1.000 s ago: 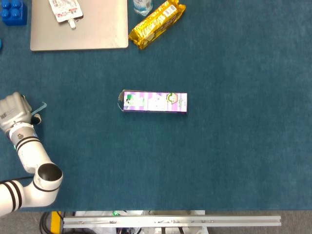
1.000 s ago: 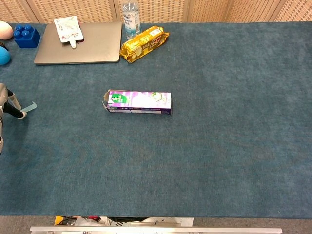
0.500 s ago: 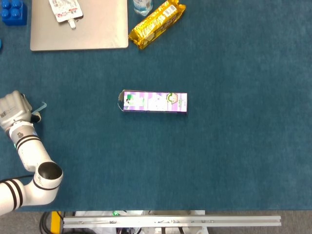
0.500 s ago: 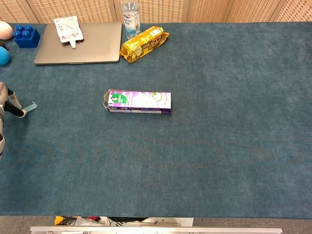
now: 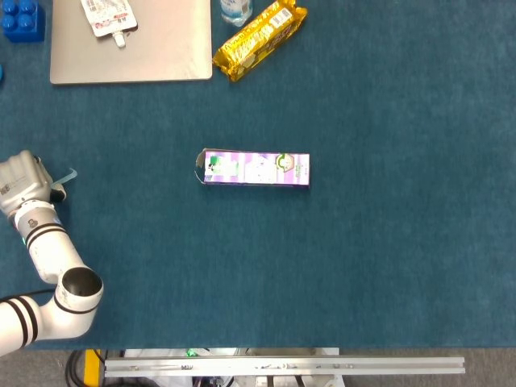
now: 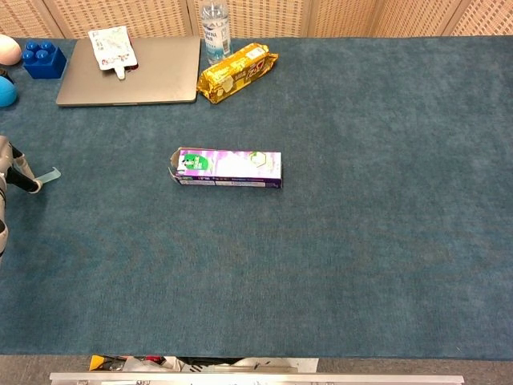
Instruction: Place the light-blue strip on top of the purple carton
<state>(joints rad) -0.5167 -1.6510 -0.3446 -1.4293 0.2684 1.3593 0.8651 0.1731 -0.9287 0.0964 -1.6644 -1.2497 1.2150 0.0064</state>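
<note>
**Left hand holds blue strip at table's edge, carton waits mid-table**

Since a second ago the left hand [image 5: 24, 184] has crept slightly up and leftward in the head view, and the light-blue strip [image 6: 50, 174] with it; the purple carton [image 5: 255, 168] has not shifted. The strip juts from the hand's fingers [image 6: 24, 180], apparently pinched there, though most of the hand is cut off at the chest frame's left edge. Strip and carton remain well apart, the carton lying flat on its side in the middle of the blue table [image 5: 387, 258].

The head view alone shows the left arm's white links and black elbow joint [image 5: 76, 286] curling in from the bottom corner. The chest view alone shows a pink ball [image 6: 6, 49] and a blue ball [image 6: 5, 92] at the far left, plus the full water bottle [image 6: 213, 30]. The right hand appears in neither view.

Counted: one strip, one carton, one grey laptop [image 5: 133, 44], one white pouch [image 5: 109, 18] on it, one gold snack packet [image 5: 260, 38], one blue brick [image 6: 43, 58].
</note>
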